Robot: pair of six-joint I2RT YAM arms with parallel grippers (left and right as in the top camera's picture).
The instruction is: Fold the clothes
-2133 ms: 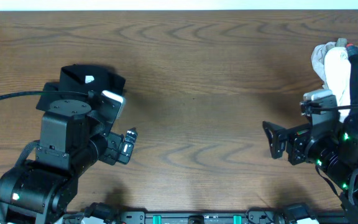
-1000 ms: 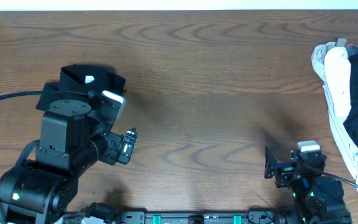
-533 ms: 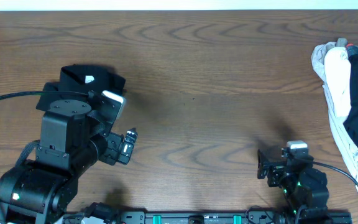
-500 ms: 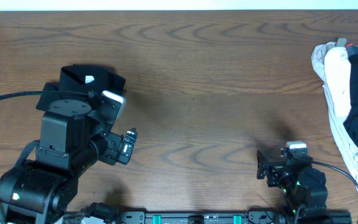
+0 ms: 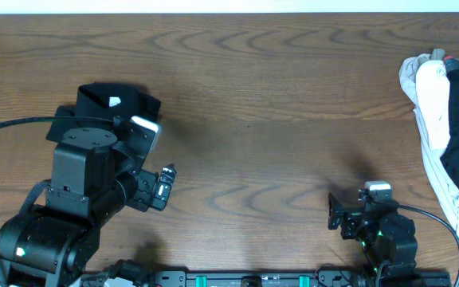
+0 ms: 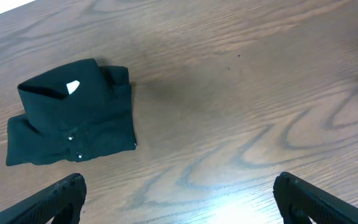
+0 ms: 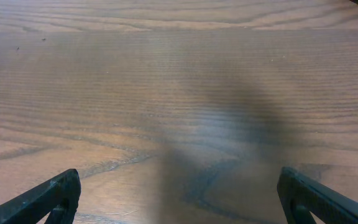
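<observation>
Brown wooden table [image 5: 277, 88] I work at.
Folded black shirt [image 5: 136, 103] lies upper left; heap of clothes [image 5: 435, 100] at the right edge.

The left arm [image 5: 82, 171] is raised high and the right arm [image 5: 382, 237] crouches folded low, well apart. The left gripper [image 6: 179, 194] and right gripper [image 7: 179, 196] hang with jaws spread wide, gripping nothing.

shirt [image 6: 86, 127]: blk, wht label [image 6: 73, 88] + buttons [image 6: 71, 138] | table [image 5: 277, 80]: brn woodgrain | clothes pile [image 5: 434, 104]: wht/blk/red
</observation>
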